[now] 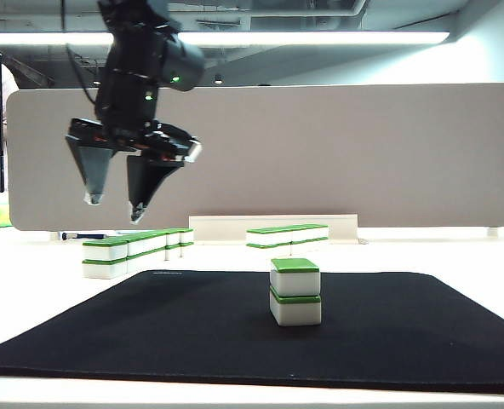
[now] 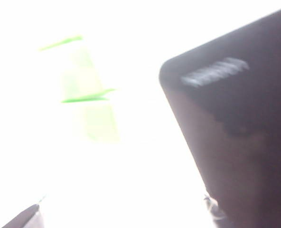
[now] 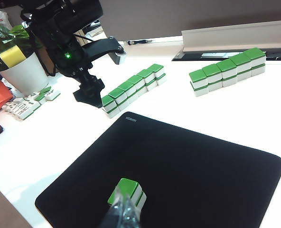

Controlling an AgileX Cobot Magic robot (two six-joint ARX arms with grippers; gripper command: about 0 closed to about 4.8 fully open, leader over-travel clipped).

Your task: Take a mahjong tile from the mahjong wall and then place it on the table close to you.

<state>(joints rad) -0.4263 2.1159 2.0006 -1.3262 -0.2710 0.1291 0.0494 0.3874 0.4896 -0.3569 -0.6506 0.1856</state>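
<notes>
Mahjong wall [image 1: 137,247] sits at left-centre of the exterior view, untouched. Above it in the upper left hangs the left gripper [image 1: 111,203], jaws apart and empty: approach stage, I judge. Next it closes while still raised. Right gripper [image 3: 124,213], lower centre in its own view; it is closed.

Left claw [image 1: 114,204] hangs raised, spread wide and empty.

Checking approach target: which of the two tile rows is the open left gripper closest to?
The mahjong wall; the left gripper hovers over its near end, while the other row sits apart.
</notes>
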